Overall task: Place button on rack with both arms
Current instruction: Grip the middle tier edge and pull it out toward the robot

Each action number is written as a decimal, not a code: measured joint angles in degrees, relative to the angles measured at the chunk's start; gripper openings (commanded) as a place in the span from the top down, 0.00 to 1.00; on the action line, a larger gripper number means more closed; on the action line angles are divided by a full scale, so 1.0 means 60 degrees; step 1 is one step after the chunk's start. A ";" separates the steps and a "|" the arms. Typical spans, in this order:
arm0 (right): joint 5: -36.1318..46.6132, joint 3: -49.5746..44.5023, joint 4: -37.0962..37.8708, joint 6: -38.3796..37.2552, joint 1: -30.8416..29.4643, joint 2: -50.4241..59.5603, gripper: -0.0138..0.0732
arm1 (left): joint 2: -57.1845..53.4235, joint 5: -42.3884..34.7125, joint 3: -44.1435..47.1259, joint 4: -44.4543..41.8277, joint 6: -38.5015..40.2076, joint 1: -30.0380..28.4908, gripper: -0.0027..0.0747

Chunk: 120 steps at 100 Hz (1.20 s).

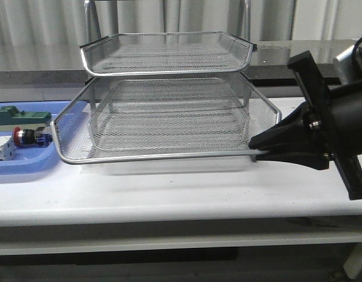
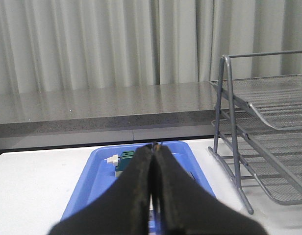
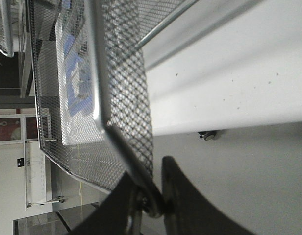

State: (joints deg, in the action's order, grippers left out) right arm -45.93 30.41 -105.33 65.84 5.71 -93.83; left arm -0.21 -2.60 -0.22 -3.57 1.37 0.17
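Red-capped push button [image 1: 27,136] lies in the flat blue plastic tray [image 1: 28,166], left of the silver mesh rack [image 1: 169,126]. My right end effector [image 3: 153,205] is clamped on the rack's pulled-out tray corner. My left end effector [image 2: 152,196] is pressed together, empty; I think it must open and reach the button next.

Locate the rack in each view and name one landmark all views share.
Front view: the rack fills the centre, its bottom tray pulled forward.
Left wrist view: at the right edge, beside the blue tray.
Right wrist view: mesh corner clamped in the right gripper.
Shared landmark: the blue tray.

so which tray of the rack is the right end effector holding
The pulled-out bottom tray; the right end effector pinches its front right corner, while the top tray sits untouched above.
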 measured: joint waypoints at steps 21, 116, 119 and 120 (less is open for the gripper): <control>0.0143 -0.0126 0.0095 0.0017 0.0000 0.0294 0.76 | 0.0000 0.0000 0.0000 0.0000 0.0000 0.0000 0.99; 0.0252 -0.0146 0.0607 0.0702 0.0022 0.0294 0.29 | 0.0000 0.0000 0.0000 0.0000 0.0000 0.0000 0.99; 0.0252 -0.0146 0.0734 0.0662 0.0022 0.0309 0.29 | 0.0000 0.0000 0.0000 0.0000 0.0000 0.0000 0.99; 0.0252 -0.0146 0.0757 0.0659 0.0022 0.0309 0.29 | 0.0000 0.0000 0.0000 0.0000 0.0000 0.0000 0.99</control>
State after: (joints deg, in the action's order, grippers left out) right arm -44.42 29.53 -100.78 69.80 5.84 -91.97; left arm -0.21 -2.60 -0.22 -3.57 1.37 0.17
